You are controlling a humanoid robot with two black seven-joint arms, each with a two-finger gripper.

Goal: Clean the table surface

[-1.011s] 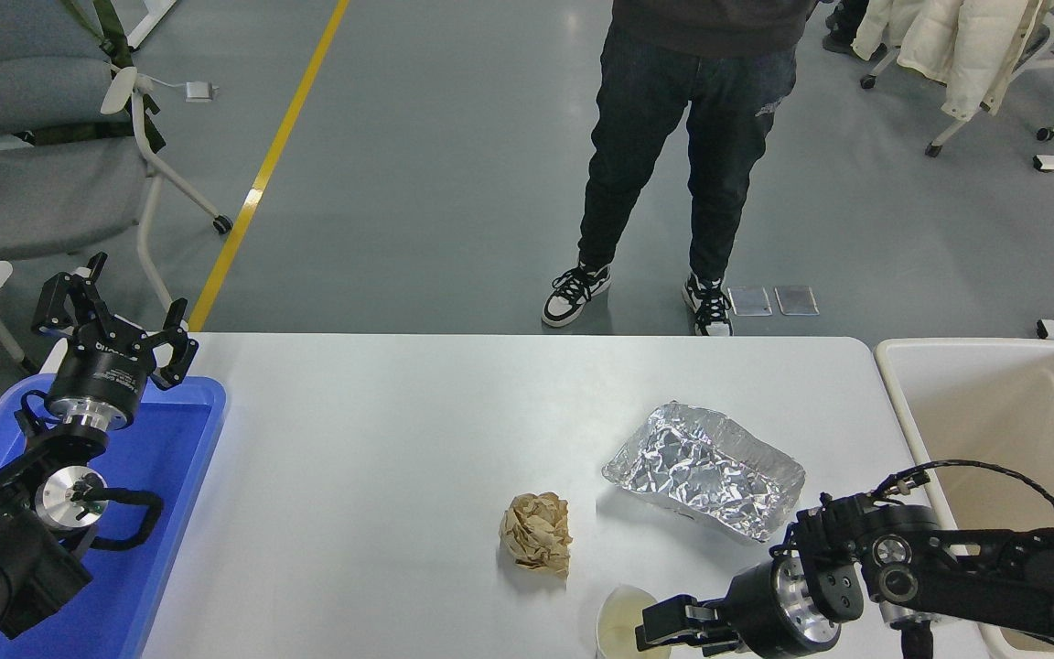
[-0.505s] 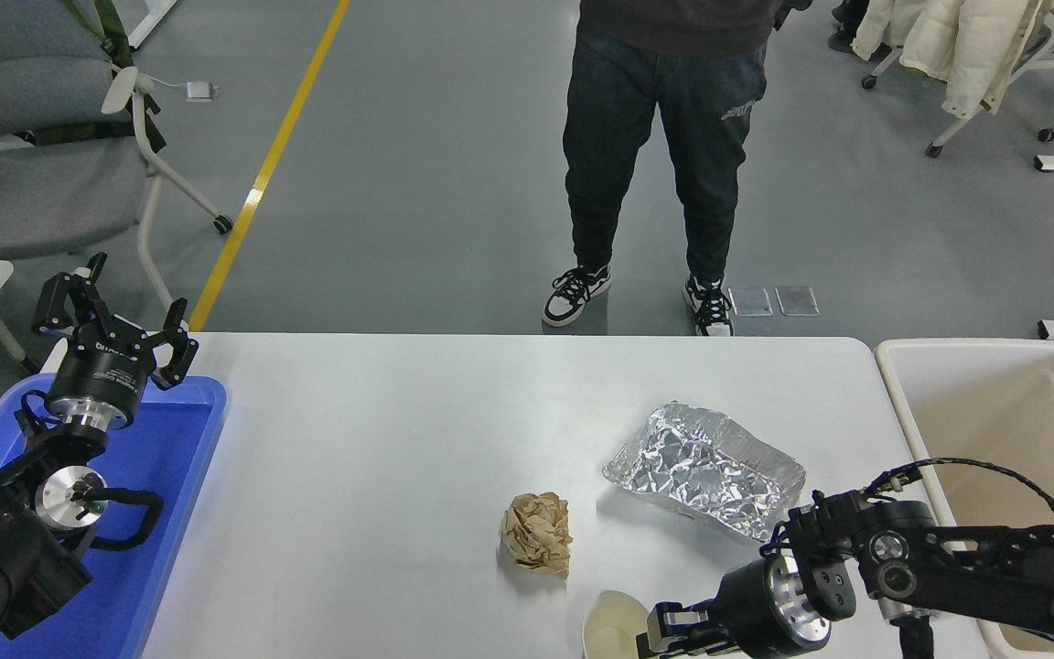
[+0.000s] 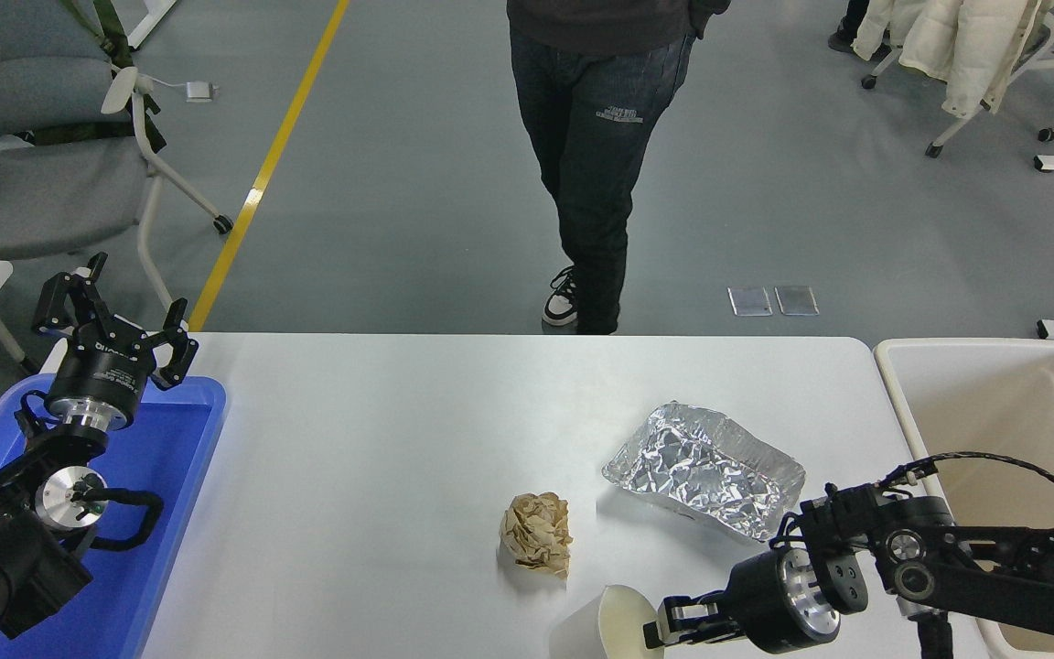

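Note:
The white table surface (image 3: pixel 381 430) carries a crumpled brown paper ball (image 3: pixel 537 534) and a crumpled foil tray (image 3: pixel 704 467). A white paper cup (image 3: pixel 598 627) is at the table's near edge, tipped over with its base pointing left. My right gripper (image 3: pixel 666 631) comes in from the lower right and is shut on the cup's rim. My left gripper (image 3: pixel 115 316) is parked at the lower left, open, above the far end of the blue tray (image 3: pixel 175 476).
A beige bin (image 3: pixel 994 403) stands against the table's right end. A person (image 3: pixel 596 137) stands on the floor just beyond the far edge. Grey chairs (image 3: pixel 33 165) stand at the far left, and a chair with a white coat (image 3: pixel 948 46) at the far right.
The right gripper has shifted slightly and tipped the cup over, its base swinging left. The person has stepped to the left. The left arm has not moved.

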